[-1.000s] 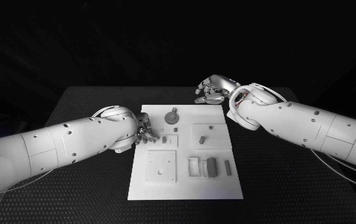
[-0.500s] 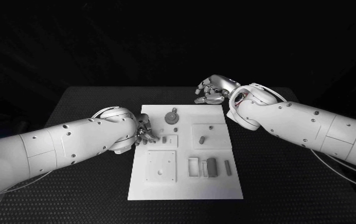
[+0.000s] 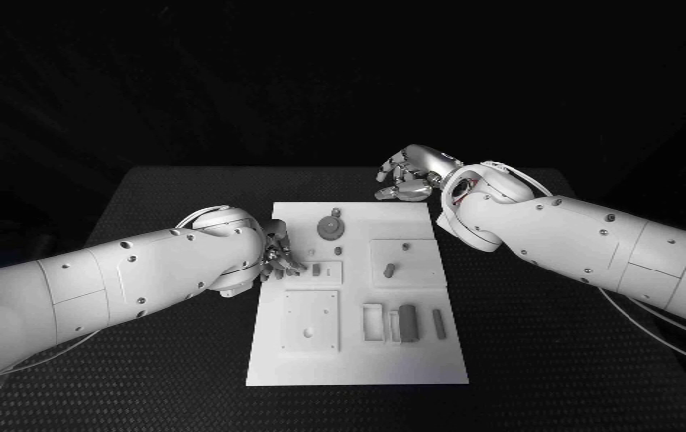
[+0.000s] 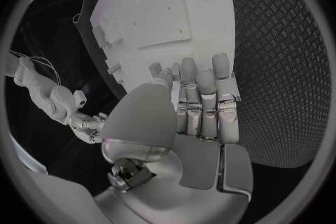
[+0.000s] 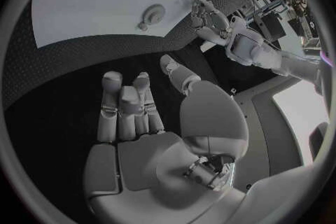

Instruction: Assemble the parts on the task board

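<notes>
Two empty hands, left hand (image 3: 275, 254) fingers straight over task board (image 3: 358, 353) edge, right hand (image 3: 407, 174) fingers loosely apart

Task board (image 3: 358, 353): centred on the surface (image 3: 171, 373).
Round part (image 3: 332, 225): far end of board, middle.
Small upright part (image 3: 389, 270): in the right-hand square plate, mid-board.
Long parts (image 3: 409, 322): near right — side by side.
Left hand (image 3: 279, 254): at board's left edge, mid-board.
Right hand (image 3: 406, 176): beyond the far right corner — off the board.

left hand (image 3: 276, 254) fingers straight, right hand (image 3: 407, 175) empty
</notes>
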You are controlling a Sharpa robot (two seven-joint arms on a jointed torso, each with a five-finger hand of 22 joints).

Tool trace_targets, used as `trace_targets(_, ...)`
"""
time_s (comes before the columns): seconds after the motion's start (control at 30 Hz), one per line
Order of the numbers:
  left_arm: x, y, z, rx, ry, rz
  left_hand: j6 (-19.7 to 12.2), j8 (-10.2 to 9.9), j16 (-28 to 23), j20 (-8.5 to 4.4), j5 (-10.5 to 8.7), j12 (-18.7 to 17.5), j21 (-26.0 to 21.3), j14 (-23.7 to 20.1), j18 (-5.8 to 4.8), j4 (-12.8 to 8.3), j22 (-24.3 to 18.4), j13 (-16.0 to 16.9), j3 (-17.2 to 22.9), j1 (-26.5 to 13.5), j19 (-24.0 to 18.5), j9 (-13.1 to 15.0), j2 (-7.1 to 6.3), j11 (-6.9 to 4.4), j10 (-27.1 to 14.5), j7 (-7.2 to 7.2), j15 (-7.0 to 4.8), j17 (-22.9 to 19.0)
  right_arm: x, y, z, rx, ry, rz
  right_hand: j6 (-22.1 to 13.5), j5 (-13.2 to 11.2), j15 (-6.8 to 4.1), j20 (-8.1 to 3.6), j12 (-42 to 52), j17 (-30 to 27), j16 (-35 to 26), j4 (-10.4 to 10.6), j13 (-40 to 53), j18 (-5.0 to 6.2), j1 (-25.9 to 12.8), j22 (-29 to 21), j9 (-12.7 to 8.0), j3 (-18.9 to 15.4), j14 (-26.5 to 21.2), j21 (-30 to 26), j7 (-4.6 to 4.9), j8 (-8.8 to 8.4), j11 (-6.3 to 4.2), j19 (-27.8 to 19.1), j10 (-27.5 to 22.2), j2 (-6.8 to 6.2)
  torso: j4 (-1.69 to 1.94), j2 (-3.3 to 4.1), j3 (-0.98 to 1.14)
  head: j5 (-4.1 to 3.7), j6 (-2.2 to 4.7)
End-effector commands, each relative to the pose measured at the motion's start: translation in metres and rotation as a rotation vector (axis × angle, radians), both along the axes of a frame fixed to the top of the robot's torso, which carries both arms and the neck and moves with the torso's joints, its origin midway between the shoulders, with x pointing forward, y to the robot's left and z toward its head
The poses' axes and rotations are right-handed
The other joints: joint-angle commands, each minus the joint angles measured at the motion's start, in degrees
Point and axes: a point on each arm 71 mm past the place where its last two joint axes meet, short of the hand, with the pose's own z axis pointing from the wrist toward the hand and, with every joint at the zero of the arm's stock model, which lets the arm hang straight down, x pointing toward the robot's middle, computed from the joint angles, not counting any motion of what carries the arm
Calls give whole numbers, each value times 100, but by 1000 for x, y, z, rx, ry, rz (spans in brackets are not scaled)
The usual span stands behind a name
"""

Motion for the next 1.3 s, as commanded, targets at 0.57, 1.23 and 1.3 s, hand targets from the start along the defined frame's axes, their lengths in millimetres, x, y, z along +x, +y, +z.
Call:
trace_targets(0.57, -1, 0, -4, 10, 29, -5, 11, 207, 22, -64, -145, 55, 122, 36, -75, 255, 132, 17, 96, -17, -15, 2, -14, -49, 45, -3, -92, -1, 0, 1, 0, -4, 8, 16, 0, 2, -1, -51, 24, -7, -31, 17, -10, 81, -50, 35, -10, -10, -41, -30, 35, -33, 2, 1, -37, 26, 0, 1, 6, 3, 1)
trace_targets(1.23, 0, 0, -4, 1, 28, -1, 13, 251, 11, -89, -411, 68, 170, 71, -65, 323, 115, -20, 420, -1299, -5, -50, -579, -62, 60, -17, -111, -41, 0, 1, -1, -5, 9, 15, 0, 2, -1, -50, 25, -9, -33, 19, -13, 81, -52, 35, -11, -9, -43, -33, 35, -33, 2, 1, -38, 27, 0, 1, 1, 2, -6)
trace_targets(1.3, 0, 0, -4, 0, 26, 0, 14, 254, 13, -90, -425, 70, 172, 71, -64, 323, 115, -20, 443, -1343, -3, -52, -609, -63, 61, -18, -112, -41, 0, 1, -1, -5, 9, 15, 1, 2, -1, -50, 25, -9, -33, 20, -13, 81, -52, 35, -11, -9, -43, -33, 35, -33, 2, 1, -38, 27, 1, 1, -2, 1, -5)
